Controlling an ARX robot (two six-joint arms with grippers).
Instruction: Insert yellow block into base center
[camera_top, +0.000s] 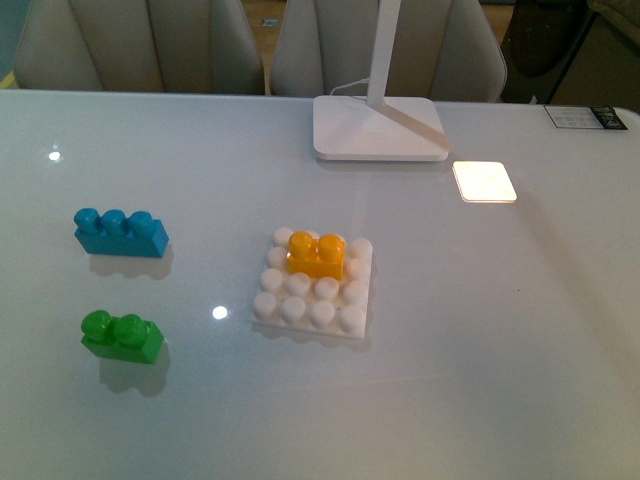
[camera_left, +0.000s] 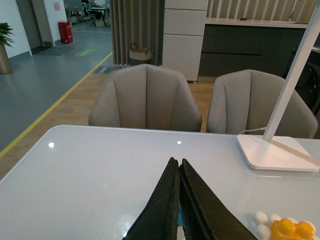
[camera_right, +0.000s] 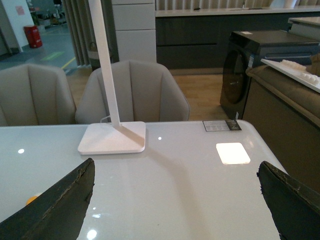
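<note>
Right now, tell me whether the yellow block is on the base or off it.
On it: the yellow block sits upright on the base, toward its far edge.

yellow block (camera_top: 316, 255) on base (camera_top: 314, 285), far rows, no arms visible

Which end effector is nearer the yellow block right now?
Probably left. The left end effector is shut, with the yellow block beside it; the right end effector, open, shows only a sliver of it.

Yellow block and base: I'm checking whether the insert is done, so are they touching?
Touching. In the front view the yellow block sits directly on the studs of the base, toward its far side, with no gap visible.
</note>
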